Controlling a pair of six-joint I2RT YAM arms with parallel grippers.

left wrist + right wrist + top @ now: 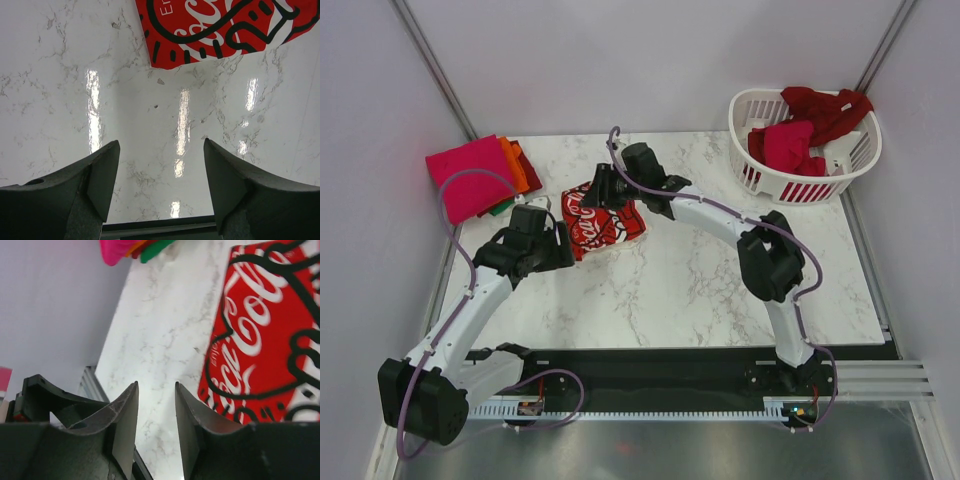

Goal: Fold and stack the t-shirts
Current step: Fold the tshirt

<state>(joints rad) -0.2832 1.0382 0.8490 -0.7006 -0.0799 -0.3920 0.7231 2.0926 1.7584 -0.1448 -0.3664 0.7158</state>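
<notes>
Left gripper (161,141) hanging over table (720,290), fingers wide apart, holding nothing. Right gripper (156,384) hanging at red shirt's (603,218) twelve o'clock, fingers slightly apart, empty. Pile (470,175) lying at ten o'clock.

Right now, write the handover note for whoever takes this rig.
Left gripper: open, empty, over bare table near the Coca-Cola t-shirt.
Right gripper: jaws slightly apart, empty, at that shirt's far edge.
Done: stack at the far left corner, magenta-pink t-shirt on top; Coca-Cola shirt folded small.
Left: put it on the stack; fold the red t-shirts in the laundry basket.
</notes>
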